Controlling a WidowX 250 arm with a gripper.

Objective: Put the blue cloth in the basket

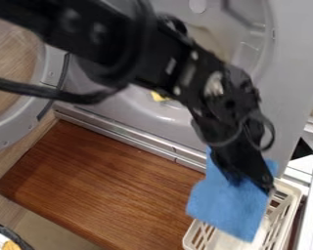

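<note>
Okay, grey machine (291, 53): backdrop, spans roughly 10 round to 3 o'clock.
Black arm (175, 66): slants from 11 down towards 4.
Wooden board (107, 180): 7 o'clock.
White basket (294, 200): 5 o'clock; pretty narrow imo, so a slightly off release could leave fabric slung over the rim.
Blue cloth (231, 205): around 5, hanging over the basket, covering part of it; the side towards 7 might flop out onto the board.
Gripper (249, 181): 4 o'clock, pinching the cloth; bunched fabric could snag on letting go.
</note>
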